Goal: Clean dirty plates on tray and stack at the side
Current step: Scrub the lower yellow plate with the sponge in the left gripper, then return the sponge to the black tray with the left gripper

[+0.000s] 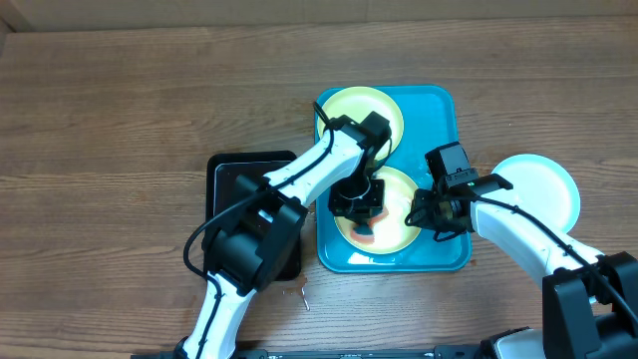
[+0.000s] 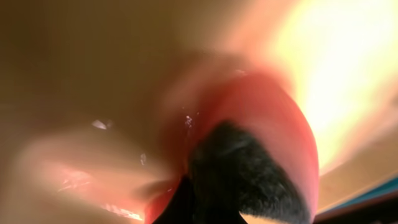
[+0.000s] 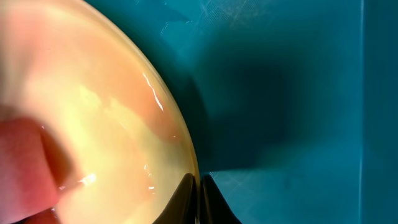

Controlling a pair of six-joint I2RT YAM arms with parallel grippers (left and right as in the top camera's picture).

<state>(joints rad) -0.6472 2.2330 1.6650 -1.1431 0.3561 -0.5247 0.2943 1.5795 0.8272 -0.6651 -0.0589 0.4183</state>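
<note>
Over the near half of the tray (image 1: 439, 110), the left gripper (image 1: 361, 214) is clamped on a red pad (image 1: 367, 233) pressed to the near plate (image 1: 397, 197); the right gripper (image 1: 419, 211) pinches its right rim. Stiff, light and glossy, it likely slips: grip the rim.

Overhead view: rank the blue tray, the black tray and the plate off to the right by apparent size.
1. blue tray
2. black tray, partly under the left arm
3. plate on the table, partly hidden by the right arm
</note>
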